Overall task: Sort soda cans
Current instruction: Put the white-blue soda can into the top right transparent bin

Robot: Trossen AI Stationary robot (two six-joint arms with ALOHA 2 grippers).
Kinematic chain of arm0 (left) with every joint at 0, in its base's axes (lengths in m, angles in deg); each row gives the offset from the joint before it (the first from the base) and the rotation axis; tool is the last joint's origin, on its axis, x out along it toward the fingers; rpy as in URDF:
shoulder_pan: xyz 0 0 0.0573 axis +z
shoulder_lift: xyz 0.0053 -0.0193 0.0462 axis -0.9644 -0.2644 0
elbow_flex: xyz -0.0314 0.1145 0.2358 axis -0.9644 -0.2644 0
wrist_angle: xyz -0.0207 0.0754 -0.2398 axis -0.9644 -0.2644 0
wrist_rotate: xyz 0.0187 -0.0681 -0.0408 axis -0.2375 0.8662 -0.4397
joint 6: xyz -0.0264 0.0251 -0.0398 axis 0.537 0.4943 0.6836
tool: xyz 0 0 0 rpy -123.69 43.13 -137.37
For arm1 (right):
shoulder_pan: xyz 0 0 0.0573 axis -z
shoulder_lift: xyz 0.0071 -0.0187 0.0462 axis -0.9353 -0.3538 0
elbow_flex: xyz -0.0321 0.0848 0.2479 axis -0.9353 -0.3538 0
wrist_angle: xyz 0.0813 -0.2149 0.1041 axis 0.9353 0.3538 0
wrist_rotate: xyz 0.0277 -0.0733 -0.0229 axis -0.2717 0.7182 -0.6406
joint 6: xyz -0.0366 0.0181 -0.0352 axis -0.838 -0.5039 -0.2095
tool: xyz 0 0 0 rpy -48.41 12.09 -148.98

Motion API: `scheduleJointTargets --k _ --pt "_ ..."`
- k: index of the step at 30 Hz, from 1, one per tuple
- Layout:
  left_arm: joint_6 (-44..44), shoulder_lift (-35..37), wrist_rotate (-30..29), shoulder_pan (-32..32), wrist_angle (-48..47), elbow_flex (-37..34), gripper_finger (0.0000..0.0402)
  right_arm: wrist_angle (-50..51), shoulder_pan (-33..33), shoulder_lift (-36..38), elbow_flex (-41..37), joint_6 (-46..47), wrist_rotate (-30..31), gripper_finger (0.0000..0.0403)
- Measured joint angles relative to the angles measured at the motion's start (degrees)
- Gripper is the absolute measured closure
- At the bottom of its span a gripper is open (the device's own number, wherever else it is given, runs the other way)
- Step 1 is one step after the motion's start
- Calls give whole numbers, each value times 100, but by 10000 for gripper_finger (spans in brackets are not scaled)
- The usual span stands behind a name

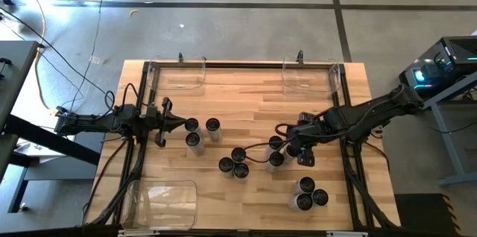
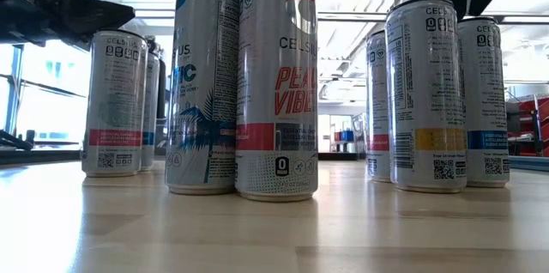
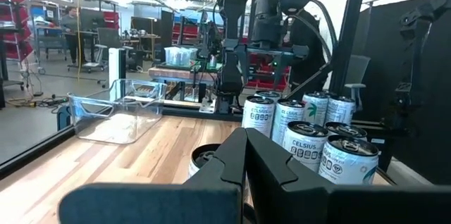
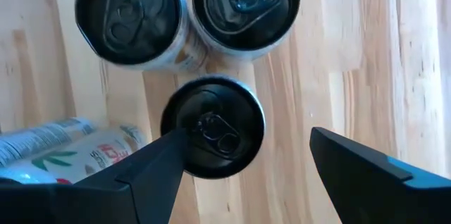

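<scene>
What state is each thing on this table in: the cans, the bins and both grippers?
soda cans: all upright on the table, none in a bin.
clear bins: three, holding no cans.
right gripper: open, above a can, not gripping it.
left gripper: shut, beside the left cans, holding nothing.

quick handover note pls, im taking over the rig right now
Left gripper: shut, empty, at the left cluster of cans.
Right gripper: open, hanging over a can in the middle-right cluster, not gripping yet.
Other cans: centre group and a near-right group, all standing on the table.
Bins: far-left, far-right and near-left look empty.
Done: nothing sorted. Left: all the cans.
</scene>
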Motion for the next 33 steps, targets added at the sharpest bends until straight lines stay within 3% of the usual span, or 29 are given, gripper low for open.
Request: scheduleJointTargets --k 23,33 --pt "-4 1 -363 0 4 0 401 -452 -209 -4 0 -194 36 72" --pt "-4 1 -407 2 2 0 402 -381 -219 -522 0 -310 240 72"
